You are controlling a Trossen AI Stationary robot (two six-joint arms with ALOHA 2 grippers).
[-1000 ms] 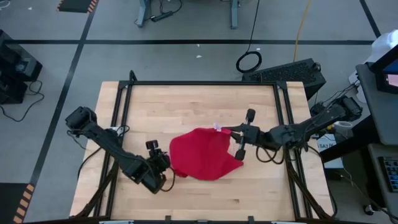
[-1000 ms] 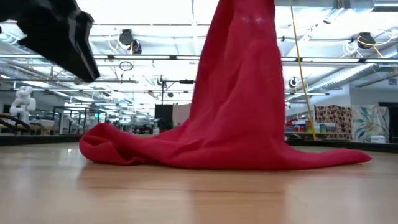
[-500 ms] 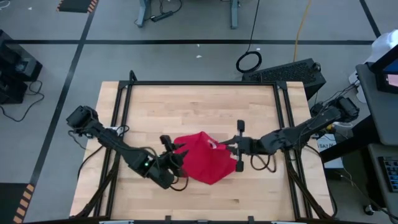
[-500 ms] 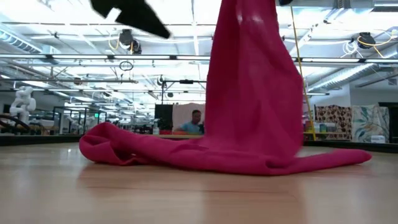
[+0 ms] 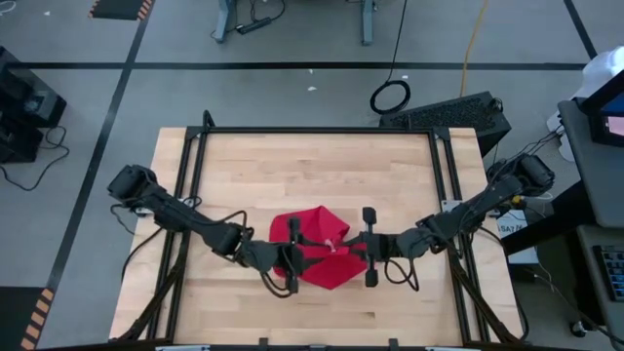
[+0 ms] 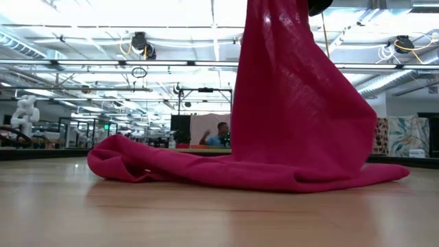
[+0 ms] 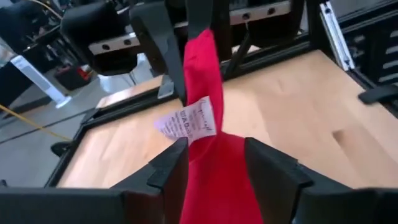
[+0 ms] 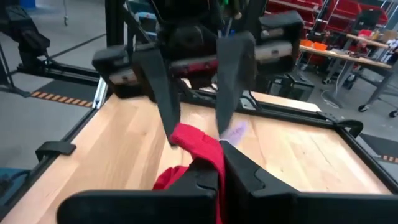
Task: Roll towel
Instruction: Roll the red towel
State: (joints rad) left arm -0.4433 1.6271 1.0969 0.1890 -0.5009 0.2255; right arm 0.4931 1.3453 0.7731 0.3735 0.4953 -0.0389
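Centrally, the right gripper (image 5: 366, 246) pinches a raised fold of the towel (image 5: 315, 256) between its closed fingers (image 8: 214, 163), holding that fold up off the table (image 5: 322, 166). Directly opposite and just beside it, the left gripper (image 5: 295, 255) faces the same fold with its fingers (image 7: 166, 167) spread, one on each side of the red cloth without closing on it. Between the two grippers the towel forms a narrow upright ridge, and its small white tag (image 7: 186, 122) hangs on the ridge just ahead of the left gripper's fingertips. Below the right gripper, in the low view, the towel (image 6: 288, 123) falls as a broad drape to the tabletop, where the rest lies bunched and spread to either side. Beyond the table in that view, a person (image 6: 221, 134) is visible in the room behind.
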